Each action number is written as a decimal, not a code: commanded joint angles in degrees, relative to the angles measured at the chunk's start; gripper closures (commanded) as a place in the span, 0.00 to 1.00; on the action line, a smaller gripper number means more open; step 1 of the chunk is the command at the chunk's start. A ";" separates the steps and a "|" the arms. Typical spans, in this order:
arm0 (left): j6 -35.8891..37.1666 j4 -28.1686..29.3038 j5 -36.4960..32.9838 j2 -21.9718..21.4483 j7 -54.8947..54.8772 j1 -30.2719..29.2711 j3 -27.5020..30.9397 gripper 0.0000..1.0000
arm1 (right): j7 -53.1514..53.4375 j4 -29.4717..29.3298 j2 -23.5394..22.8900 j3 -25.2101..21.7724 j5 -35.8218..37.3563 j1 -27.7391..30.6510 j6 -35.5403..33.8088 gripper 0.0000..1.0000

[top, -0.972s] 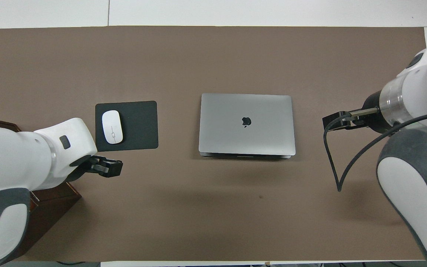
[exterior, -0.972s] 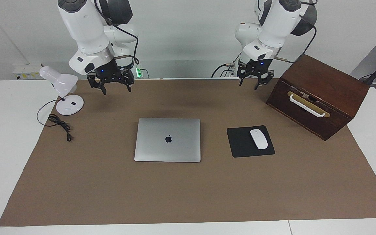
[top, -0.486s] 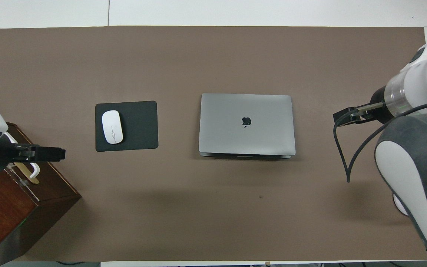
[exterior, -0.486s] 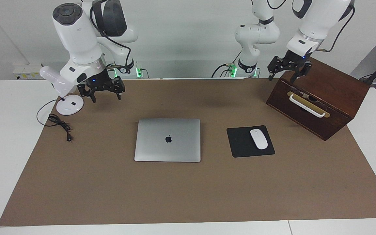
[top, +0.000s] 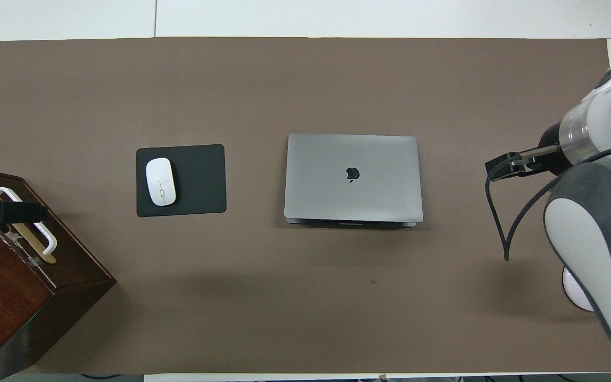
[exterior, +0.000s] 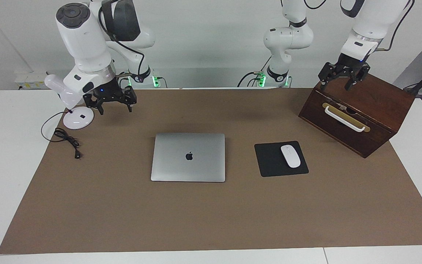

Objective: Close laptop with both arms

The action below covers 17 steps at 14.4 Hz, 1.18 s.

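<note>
Your laptop (exterior: 188, 157) lies lid-down (logo up) | left gripper (exterior: 343, 75) fingers spread, over the wooden box (exterior: 357, 110) | right gripper (exterior: 111, 99) fingers spread, beside the lamp (exterior: 72, 105)

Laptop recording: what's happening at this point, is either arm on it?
Neither arm is handling anything. The laptop lies shut and flat mid-table, logo up, beside the mouse pad carrying a white mouse. The left gripper is up over the wooden box, open and empty. The right gripper hangs open above the brown mat next to the desk lamp. The closing looks done.
</note>
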<state>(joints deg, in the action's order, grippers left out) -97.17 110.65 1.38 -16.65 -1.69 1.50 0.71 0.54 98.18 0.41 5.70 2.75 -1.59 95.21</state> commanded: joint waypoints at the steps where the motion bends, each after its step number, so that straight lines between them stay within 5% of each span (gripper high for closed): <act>1: 7.06 -10.77 -0.76 7.23 0.46 -1.85 -0.62 0.00 | -1.24 -0.54 -0.06 1.07 0.86 1.41 -1.26 0.00; 3: 8.48 -14.05 -0.67 10.14 0.46 -1.94 -0.62 0.00 | -1.24 -0.45 0.03 0.89 0.68 1.41 -1.35 0.00; 17: 8.49 -14.32 -0.76 11.38 0.46 -2.30 -0.62 0.00 | -1.06 -0.27 0.11 0.37 0.41 2.29 -2.31 0.00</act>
<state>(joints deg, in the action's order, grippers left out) -90.28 98.29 1.38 -6.42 -1.67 -0.21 0.64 0.53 98.14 0.41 5.50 2.75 -0.33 93.97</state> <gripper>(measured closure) 0.000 0.000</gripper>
